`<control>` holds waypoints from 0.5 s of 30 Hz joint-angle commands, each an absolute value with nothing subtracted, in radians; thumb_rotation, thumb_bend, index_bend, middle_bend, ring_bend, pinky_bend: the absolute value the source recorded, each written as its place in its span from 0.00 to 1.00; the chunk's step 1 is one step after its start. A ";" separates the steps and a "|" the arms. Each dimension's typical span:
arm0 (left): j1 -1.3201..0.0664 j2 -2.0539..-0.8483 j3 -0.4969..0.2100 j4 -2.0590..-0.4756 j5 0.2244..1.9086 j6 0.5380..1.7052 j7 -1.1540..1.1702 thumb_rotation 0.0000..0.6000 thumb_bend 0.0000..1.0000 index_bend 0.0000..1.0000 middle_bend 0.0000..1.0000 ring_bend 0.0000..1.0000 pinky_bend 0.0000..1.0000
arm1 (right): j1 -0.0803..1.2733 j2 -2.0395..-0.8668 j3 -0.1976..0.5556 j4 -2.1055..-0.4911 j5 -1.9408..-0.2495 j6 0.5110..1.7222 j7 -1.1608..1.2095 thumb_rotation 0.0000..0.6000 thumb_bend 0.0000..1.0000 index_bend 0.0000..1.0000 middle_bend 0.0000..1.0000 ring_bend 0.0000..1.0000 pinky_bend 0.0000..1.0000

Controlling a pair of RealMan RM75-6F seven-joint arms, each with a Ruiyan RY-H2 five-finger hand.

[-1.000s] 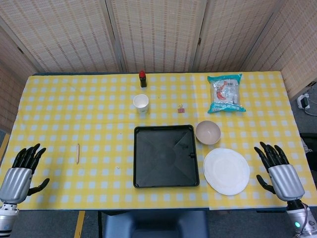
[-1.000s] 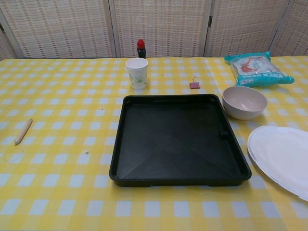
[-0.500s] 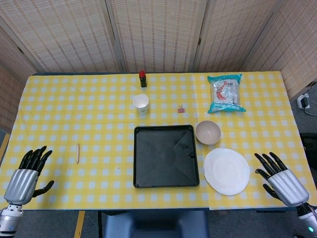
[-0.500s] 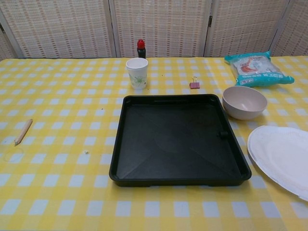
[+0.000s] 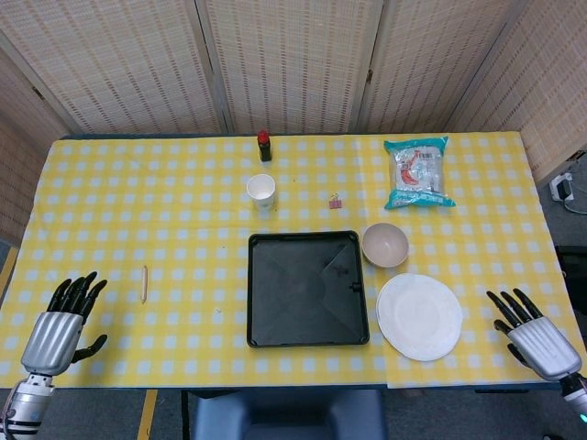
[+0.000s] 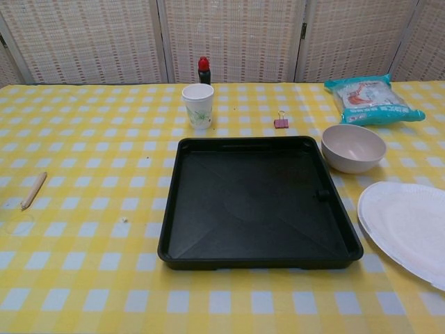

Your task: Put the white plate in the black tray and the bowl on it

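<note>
Black tray point(image 5: 307, 289) frame centre, white plate point(image 5: 419, 316) and bowl point(image 5: 385, 245) just right of it, left hand point(image 5: 60, 327) lower left and right hand point(image 5: 536, 335) lower right, fingers spread, holding nothing.

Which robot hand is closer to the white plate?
The right hand: it sits just right of the white plate. The left hand is far across the table, beyond the black tray.

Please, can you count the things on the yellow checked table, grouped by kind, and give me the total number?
Trays: 1, black tray
Plates: 1, white plate
Bowls: 1, bowl
Cups: 1, paper cup
Bottles: 1, red-capped bottle
Packets: 1, snack packet
Clips: 1, binder clip
Sticks: 1, small stick
Total: 8
</note>
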State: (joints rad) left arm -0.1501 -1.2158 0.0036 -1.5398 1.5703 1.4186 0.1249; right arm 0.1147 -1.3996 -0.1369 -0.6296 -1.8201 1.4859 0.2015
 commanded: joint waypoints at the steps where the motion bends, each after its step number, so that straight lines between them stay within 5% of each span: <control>1: -0.155 -1.221 0.002 -1.534 1.562 1.408 0.125 1.00 0.28 0.00 0.00 0.00 0.00 | 0.101 -1.492 -0.130 -0.509 -1.796 1.510 0.260 1.00 0.37 0.45 0.00 0.00 0.00; 15: -0.153 -1.222 0.008 -1.541 1.563 1.413 0.135 1.00 0.28 0.00 0.00 0.00 0.00 | 0.127 -1.676 -0.120 -0.276 -1.766 1.541 0.395 1.00 0.37 0.42 0.00 0.00 0.00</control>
State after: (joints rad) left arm -0.1531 -1.2220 0.0080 -1.5408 1.5628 1.4134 0.1353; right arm 0.1221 -1.6694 -0.1194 -0.2827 -1.7682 1.5381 0.3895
